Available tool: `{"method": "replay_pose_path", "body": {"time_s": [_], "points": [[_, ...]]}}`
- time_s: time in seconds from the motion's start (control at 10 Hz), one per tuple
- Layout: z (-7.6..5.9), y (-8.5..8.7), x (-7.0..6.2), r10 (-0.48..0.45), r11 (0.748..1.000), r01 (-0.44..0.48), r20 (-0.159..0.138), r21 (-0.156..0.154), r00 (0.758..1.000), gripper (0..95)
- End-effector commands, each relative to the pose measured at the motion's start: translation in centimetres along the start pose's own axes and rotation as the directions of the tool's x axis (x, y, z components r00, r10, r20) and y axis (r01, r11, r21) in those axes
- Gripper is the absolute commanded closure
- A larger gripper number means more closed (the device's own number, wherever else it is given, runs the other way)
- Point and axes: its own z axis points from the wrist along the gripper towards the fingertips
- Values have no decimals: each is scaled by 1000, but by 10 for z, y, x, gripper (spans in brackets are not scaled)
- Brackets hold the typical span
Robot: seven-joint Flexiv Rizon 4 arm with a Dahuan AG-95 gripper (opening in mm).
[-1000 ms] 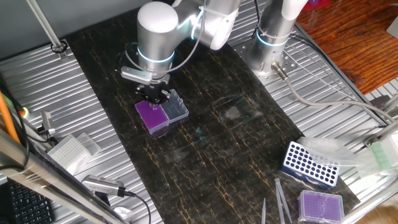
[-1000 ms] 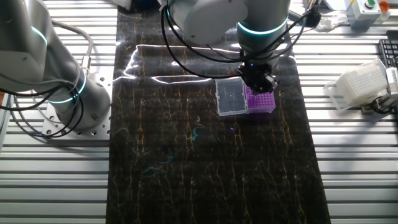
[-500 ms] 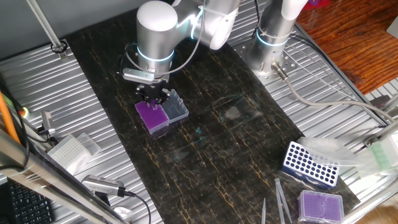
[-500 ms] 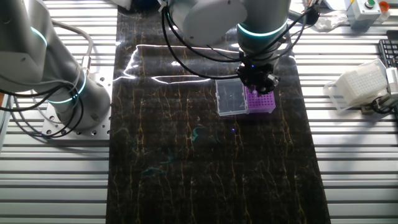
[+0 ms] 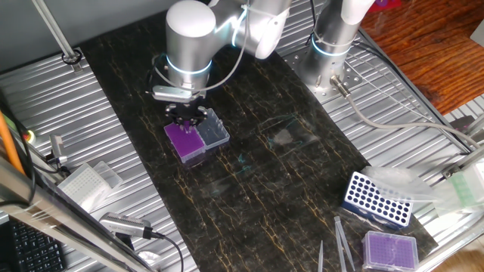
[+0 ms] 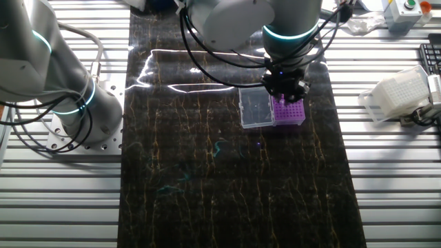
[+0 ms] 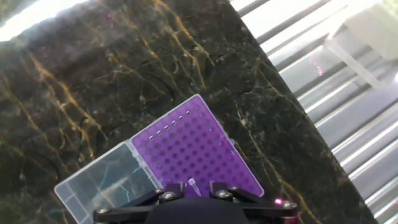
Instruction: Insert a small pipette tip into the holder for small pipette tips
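Note:
The holder for small pipette tips (image 5: pixel 184 140) has a vivid purple grid and a clear lid (image 5: pixel 214 130) lying open beside it on the dark mat. It also shows in the other fixed view (image 6: pixel 291 114) and in the hand view (image 7: pixel 199 149). My gripper (image 5: pixel 186 119) hangs straight above the purple grid, as the other fixed view (image 6: pixel 282 91) also shows. In the hand view the gripper (image 7: pixel 191 190) has its jaws apart, and a small clear pipette tip (image 7: pixel 192 185) stands between them over the grid, close to the left finger with a gap on the right.
A blue rack with large holes (image 5: pixel 376 199) and a paler purple box (image 5: pixel 389 249) sit at the front right, with tweezers (image 5: pixel 340 242) beside them. A white tip box (image 5: pixel 83 183) lies on the left rails. A second arm's base (image 5: pixel 333 45) stands at the back.
My gripper has stayed at the same height above the purple holder. The holder and its lid have not moved.

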Motion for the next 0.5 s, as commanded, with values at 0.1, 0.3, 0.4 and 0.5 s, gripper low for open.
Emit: {"method": "replay_pose_path", "body": {"time_s": [0.1,0.3,0.4,0.5], "points": [[0,0,0,-64,998,64,-2,3,998,950],[0,0,0,-96,995,96,-1,4,995,760],[0,0,0,-134,991,134,-1,7,991,760],[0,0,0,-150,989,150,-2,9,989,760]]}}
